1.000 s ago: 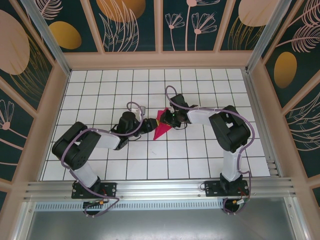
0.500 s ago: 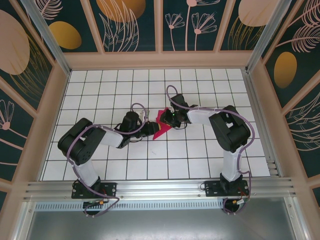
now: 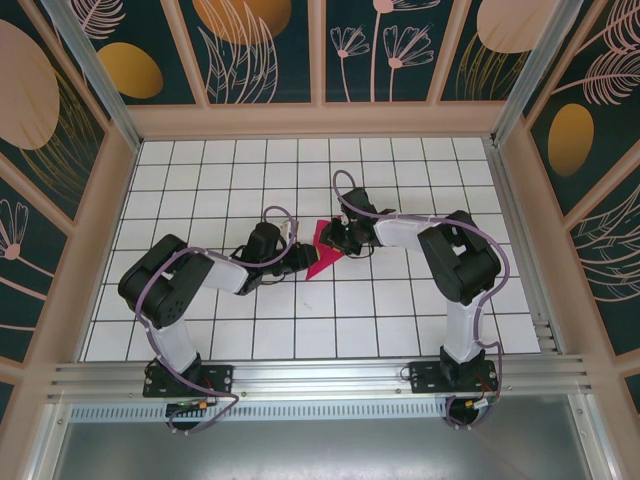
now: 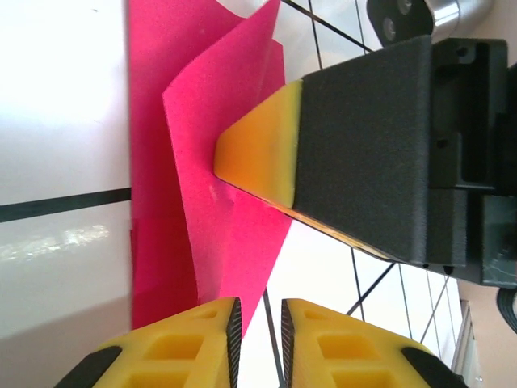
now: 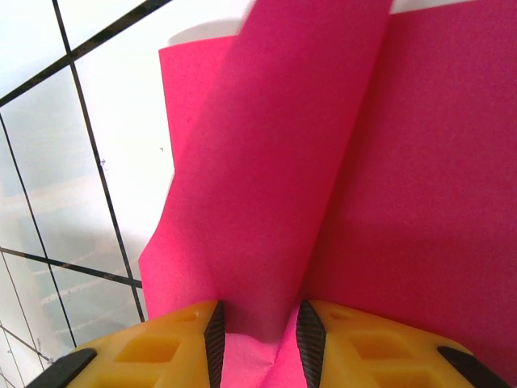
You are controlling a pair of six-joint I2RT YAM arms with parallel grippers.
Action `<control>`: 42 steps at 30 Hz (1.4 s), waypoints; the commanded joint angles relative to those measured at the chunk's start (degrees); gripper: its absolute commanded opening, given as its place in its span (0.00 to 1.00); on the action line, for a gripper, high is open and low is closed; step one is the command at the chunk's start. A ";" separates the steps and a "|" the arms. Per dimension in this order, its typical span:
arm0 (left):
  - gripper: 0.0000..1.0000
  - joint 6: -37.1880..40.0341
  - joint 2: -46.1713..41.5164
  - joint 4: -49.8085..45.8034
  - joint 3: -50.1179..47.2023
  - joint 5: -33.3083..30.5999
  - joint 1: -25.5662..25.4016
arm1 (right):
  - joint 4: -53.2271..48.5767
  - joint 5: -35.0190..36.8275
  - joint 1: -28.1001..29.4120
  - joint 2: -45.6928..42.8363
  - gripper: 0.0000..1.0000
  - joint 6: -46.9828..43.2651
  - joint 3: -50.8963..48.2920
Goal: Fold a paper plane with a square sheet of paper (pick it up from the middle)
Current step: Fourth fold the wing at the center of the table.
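Just 1 pink sheet (image 3: 322, 260) betw. 2 claws: left claw (image 4: 257, 311), right claw (image 5: 260, 319).

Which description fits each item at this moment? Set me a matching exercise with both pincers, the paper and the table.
Items:
1. left pincer
2. right pincer
3. sheet of paper
4. table

Descriptions:
A. white tiles with black grid lines
B. magenta-pink, partly folded
C. part open at a raised fold of the paper
D. jaws nearly together, beside the paper's edge

Pairs: 1-D; 2-C; 3-B; 4-A
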 commanded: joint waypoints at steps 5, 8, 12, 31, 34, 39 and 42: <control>0.21 1.41 1.74 -2.12 1.43 -2.69 -0.22 | -8.03 6.40 -1.28 3.49 0.33 0.66 -1.03; 0.20 1.61 2.00 -2.75 1.67 -3.05 -0.20 | -8.19 6.57 -1.22 3.70 0.33 0.65 -1.03; 0.19 1.63 2.22 -3.06 1.69 -3.20 -0.21 | -8.43 6.66 -1.23 4.20 0.33 0.64 -0.85; 0.13 1.84 3.46 -5.42 2.59 -2.78 -0.17 | -9.45 6.76 -1.22 5.74 0.28 0.52 0.02; 0.13 1.84 3.56 -5.82 2.66 -2.83 -0.15 | -9.53 6.57 -1.22 5.99 0.28 0.44 0.15; 0.13 1.84 3.91 -6.95 3.01 -3.17 -0.18 | -9.71 6.48 -1.22 6.33 0.27 0.29 0.33; 0.13 1.92 4.11 -7.85 3.23 -3.56 -0.17 | -9.80 6.31 -1.24 6.47 0.27 0.12 0.44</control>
